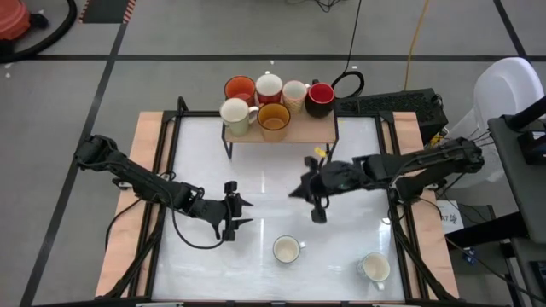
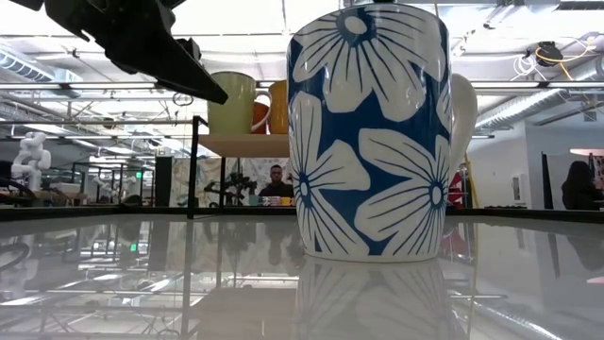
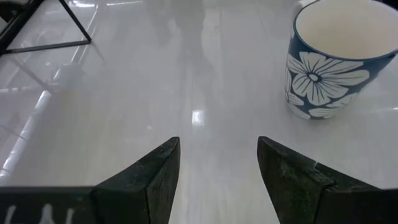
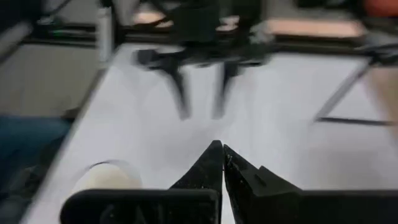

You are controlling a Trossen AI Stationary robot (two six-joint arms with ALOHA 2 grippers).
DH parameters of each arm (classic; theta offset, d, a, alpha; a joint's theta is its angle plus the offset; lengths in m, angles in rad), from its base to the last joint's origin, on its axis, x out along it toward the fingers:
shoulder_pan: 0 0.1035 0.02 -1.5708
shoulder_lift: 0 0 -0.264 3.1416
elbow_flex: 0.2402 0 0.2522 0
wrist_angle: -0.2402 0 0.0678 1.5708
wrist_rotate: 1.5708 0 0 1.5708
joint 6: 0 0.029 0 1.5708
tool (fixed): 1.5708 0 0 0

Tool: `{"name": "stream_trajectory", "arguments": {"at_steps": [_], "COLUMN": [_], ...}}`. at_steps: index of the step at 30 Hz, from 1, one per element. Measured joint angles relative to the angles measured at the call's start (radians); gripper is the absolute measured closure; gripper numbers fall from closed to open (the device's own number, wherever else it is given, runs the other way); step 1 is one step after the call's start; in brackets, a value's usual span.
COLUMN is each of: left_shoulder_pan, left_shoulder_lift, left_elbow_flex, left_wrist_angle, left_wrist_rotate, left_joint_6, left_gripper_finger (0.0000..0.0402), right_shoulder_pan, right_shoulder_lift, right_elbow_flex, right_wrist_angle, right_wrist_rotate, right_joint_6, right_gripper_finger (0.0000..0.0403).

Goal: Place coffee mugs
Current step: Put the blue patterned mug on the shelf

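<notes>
1. Coffee mugs are spread over the white table (image 1: 256,170) in two groups: six on a small raised shelf (image 1: 320,130) at the far edge, two down on the table near the front.
2. The left gripper (image 1: 240,212) hovers over the table's left half with nothing between its fingers (image 3: 155,177), which stand about half open over bare tabletop.
3. The blue-flowered mug (image 1: 287,250) stands upright on the table just ahead of those open fingers and slightly to one side, apart from them; in the left wrist view (image 3: 329,59) its white inside shows.
4. On the shelf, beyond both grippers, the front row holds a cream mug (image 1: 235,113) and an amber-yellow mug (image 1: 274,118); behind them stand an orange mug (image 1: 240,88), a red mug with a white inside (image 1: 269,85), a second cream mug (image 1: 295,92) and a red mug (image 1: 321,95).
5. The right gripper (image 1: 319,211) hangs over the table's middle, fingers pressed together and holding nothing.
6. A plain white mug (image 1: 374,268) sits upright near the front right, well apart from the right gripper's closed fingertips.
</notes>
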Motion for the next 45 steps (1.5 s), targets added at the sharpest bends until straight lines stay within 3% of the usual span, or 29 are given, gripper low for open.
{"name": "stream_trajectory", "arguments": {"at_steps": [7, 19, 26, 31, 45], "left_shoulder_pan": [0.000, 0.000, -0.001, -0.001, -0.001], "left_shoulder_lift": [0.000, 0.000, 0.000, 0.000, 0.000], "left_elbow_flex": [0.000, 0.000, 0.000, 0.000, 0.000], "left_wrist_angle": [0.004, 0.025, 0.022, 0.022, 0.022], "left_wrist_rotate": [0.000, -0.001, -0.001, -0.001, -0.001], "left_joint_6": [-0.005, -0.031, -0.036, -0.043, -0.050], "left_gripper_finger": [0.0183, 0.0183, 0.0183, 0.0183, 0.0183], "right_shoulder_pan": [0.115, 0.227, 0.245, 0.243, 0.244], "right_shoulder_lift": [0.089, 0.175, 0.251, 0.307, 0.416], "right_elbow_flex": [0.030, 0.159, 0.202, 0.202, 0.201], "right_wrist_angle": [-0.071, -0.173, -0.249, -0.269, -0.186], "right_wrist_rotate": [-0.143, -0.102, -0.110, -0.180, -0.291], "right_joint_6": [0.050, -0.001, 0.032, 0.058, 0.013], "right_gripper_finger": [0.0403, 0.0389, 0.0327, 0.0292, 0.0280]}}
